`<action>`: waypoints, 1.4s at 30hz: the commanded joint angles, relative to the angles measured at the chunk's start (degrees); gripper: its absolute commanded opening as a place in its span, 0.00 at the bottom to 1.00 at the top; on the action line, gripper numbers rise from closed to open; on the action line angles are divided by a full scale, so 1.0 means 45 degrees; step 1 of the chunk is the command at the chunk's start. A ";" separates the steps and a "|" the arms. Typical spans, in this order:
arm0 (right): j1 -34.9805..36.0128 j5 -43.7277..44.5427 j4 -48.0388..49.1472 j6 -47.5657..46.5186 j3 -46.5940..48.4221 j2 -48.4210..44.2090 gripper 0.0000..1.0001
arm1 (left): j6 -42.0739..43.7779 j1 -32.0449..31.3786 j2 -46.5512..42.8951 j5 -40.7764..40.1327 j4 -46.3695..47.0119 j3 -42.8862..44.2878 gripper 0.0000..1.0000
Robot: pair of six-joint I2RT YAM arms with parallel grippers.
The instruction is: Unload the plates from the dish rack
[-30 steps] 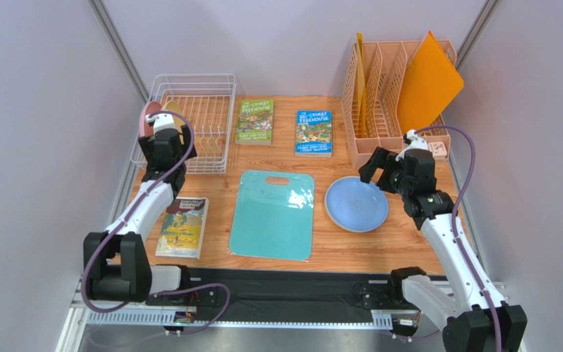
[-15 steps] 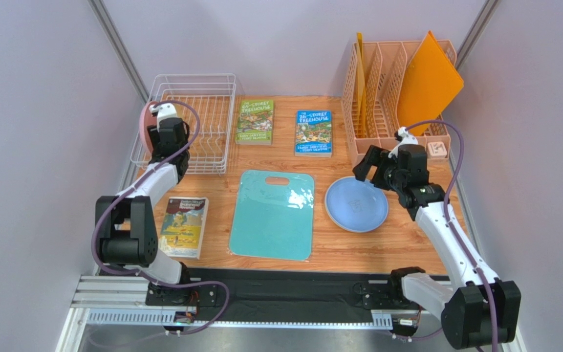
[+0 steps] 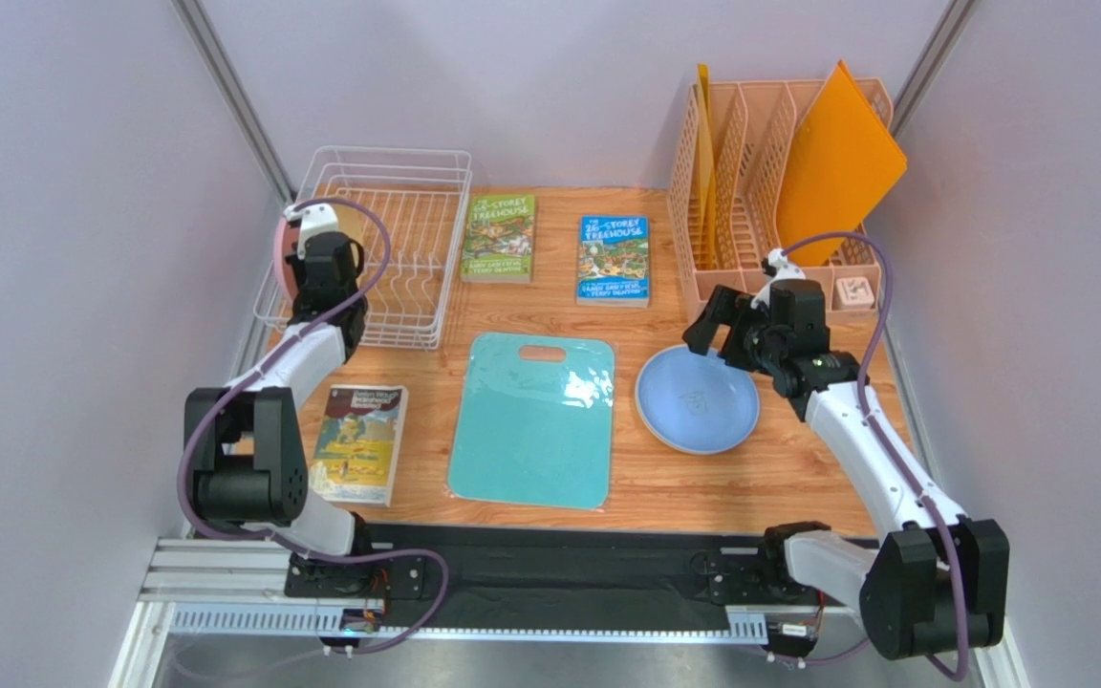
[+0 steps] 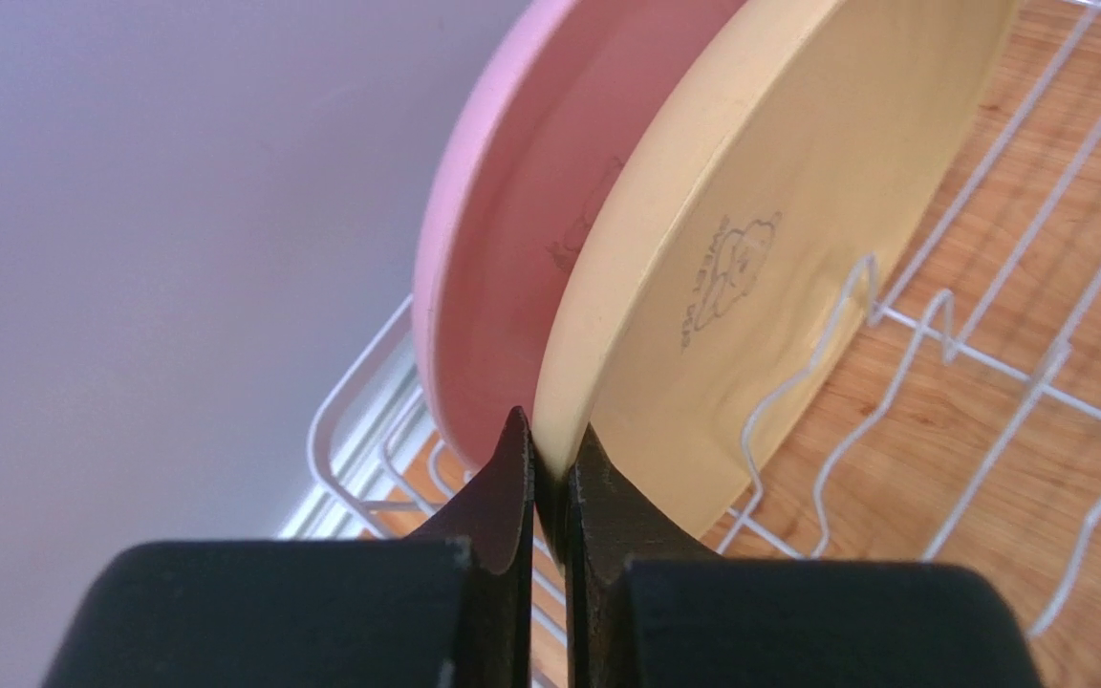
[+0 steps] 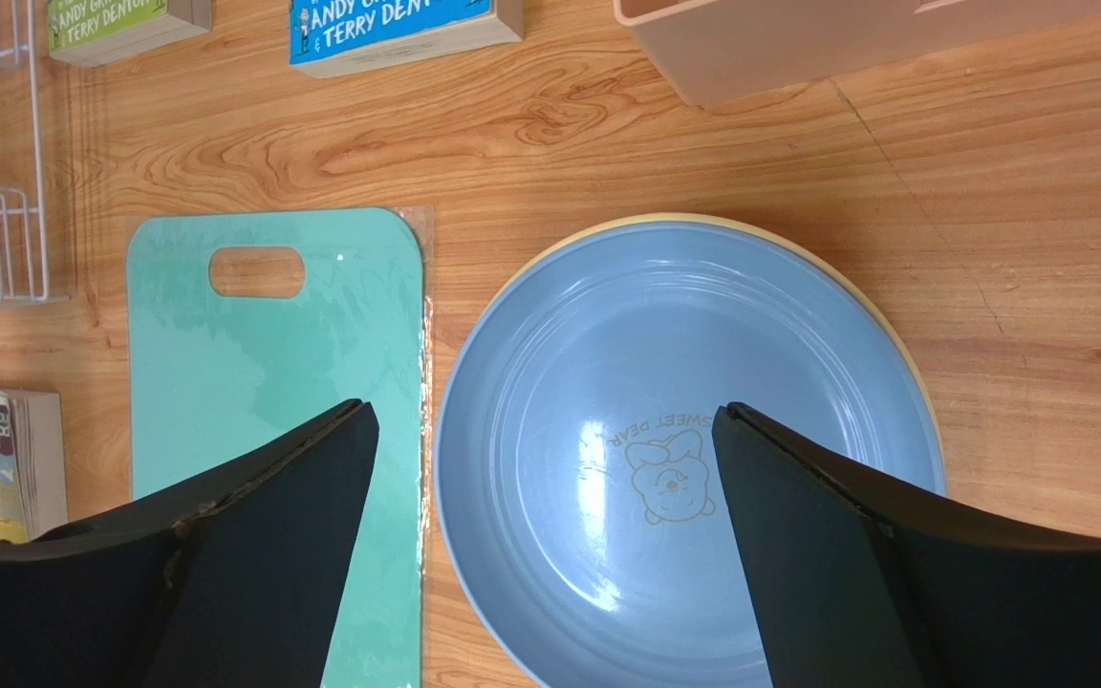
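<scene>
Fingers of the left arm (image 4: 502, 495) pinch shut on the near rim of the tan-yellow plate (image 4: 786, 215), which stands upright in the dish rack (image 3: 387, 149) against the pink plate (image 4: 513, 244). So thin an edge hold could let it pivot or snag a wire, dragging the pink one along. Right fingers (image 5: 269, 516) gape wide over the blue plate (image 5: 686, 430) lying on the surface (image 5: 1030, 258)

Bright, even light falls from overhead. The top view is sharp throughout, with only short, soft shadows on the wooden surface (image 3: 657, 495). In the right wrist view a pale sheen lies on the blue plate (image 5: 686, 430) and the teal cutting board (image 5: 276, 416), while the right claw (image 5: 542, 413) shows as flat black without detail. In the left wrist view the left claw (image 4: 549, 430) is dark and slightly soft, and the tan-yellow plate (image 4: 801, 215) is evenly lit.
</scene>
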 commanded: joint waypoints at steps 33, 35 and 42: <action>0.0236 -0.0223 -0.0555 -0.0302 0.0447 -0.1737 0.98 | 0.1275 -0.3713 -0.2915 -0.3484 -0.2180 0.1906 0.00; 0.0256 -0.0243 -0.0672 -0.0283 0.0466 -0.2283 0.98 | -0.0076 -0.3985 -0.3732 -0.2153 -0.3573 0.1969 0.00; 0.0314 -0.0379 -0.0906 0.0009 0.0212 -0.3456 0.98 | -0.1954 -0.4904 -0.5631 0.0346 -0.5666 0.1850 0.00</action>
